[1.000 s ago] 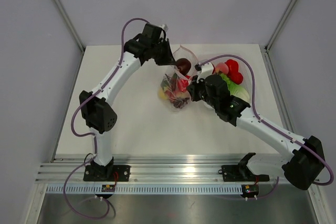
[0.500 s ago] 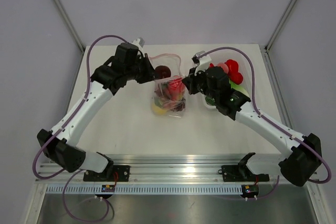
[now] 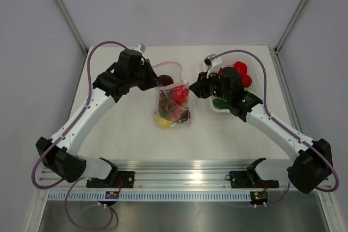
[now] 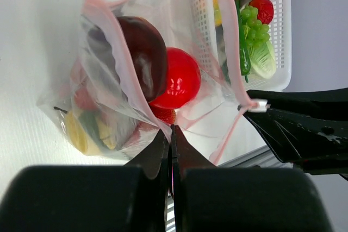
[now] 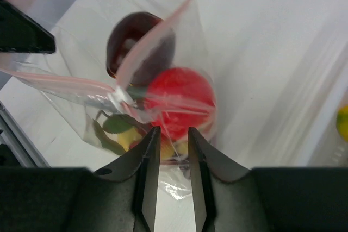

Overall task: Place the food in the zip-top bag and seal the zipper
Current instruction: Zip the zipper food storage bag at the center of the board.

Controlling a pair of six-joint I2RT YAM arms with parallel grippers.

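Observation:
The clear zip-top bag (image 3: 173, 107) stands between my grippers, its mouth open, with a dark purple fruit (image 4: 142, 52), a red tomato (image 4: 180, 77) and a yellow lemon (image 4: 76, 131) inside. The pink zipper (image 4: 103, 5) runs round the mouth to a white slider (image 4: 260, 104). My left gripper (image 3: 155, 81) is shut on the bag's mouth edge (image 4: 171, 130). My right gripper (image 3: 194, 89) is at the bag's right side by the slider. Its jaws stand a narrow gap apart (image 5: 172, 131), with nothing between them. More food lies in the basket (image 3: 224, 110).
The white mesh basket (image 4: 274, 42) with green grapes, lettuce, strawberry and red pieces stands right behind the right gripper. The aluminium rail (image 3: 179, 175) runs along the near table edge. Grey walls close in the back and both sides.
The left arm has swung left and nearer, dragging the bag left and toward the front. The right gripper has barely moved at the bag's right side.

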